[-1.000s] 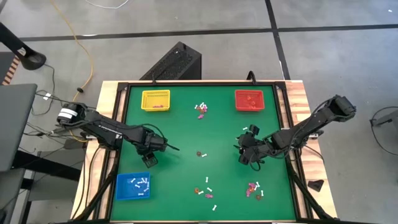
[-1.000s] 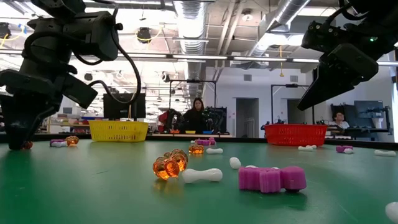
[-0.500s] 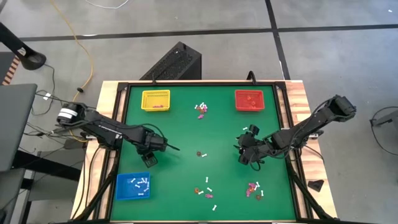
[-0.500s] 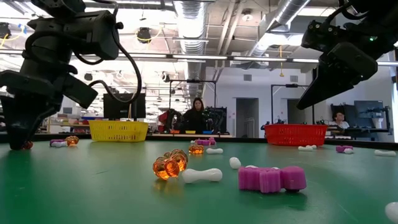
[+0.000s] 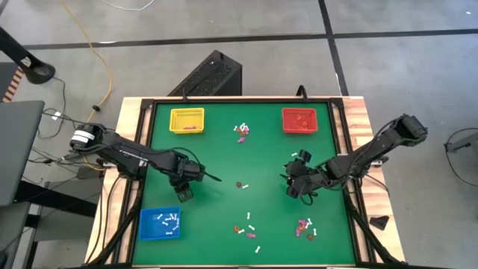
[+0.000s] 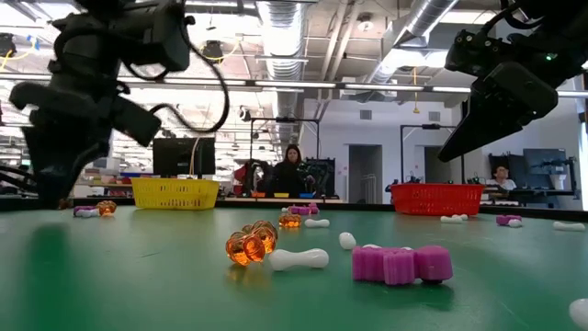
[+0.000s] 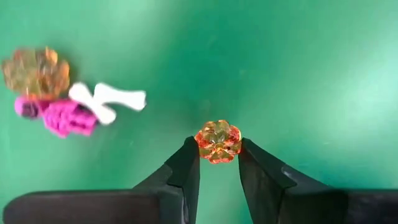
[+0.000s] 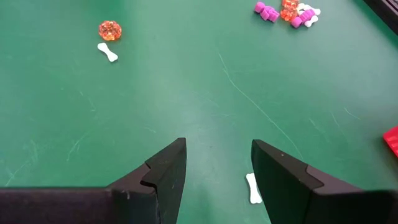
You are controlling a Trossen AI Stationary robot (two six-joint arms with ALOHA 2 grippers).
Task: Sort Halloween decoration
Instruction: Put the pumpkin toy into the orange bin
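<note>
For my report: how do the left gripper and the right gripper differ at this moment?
The left gripper is shut on an orange pumpkin trinket; the right gripper stands open and holds nothing. The left is near the blue tray; the right is at the table's right side. Both have dark fingers.

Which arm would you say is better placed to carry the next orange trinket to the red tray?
Left: the left gripper already has its jaws around an orange faceted pumpkin trinket; the right gripper hangs open and empty.

A translucent, glossy orange pumpkin trinket [image 7: 218,141] sits above the matt green felt-like table cover [image 7: 298,68], edged in pale wood.
</note>
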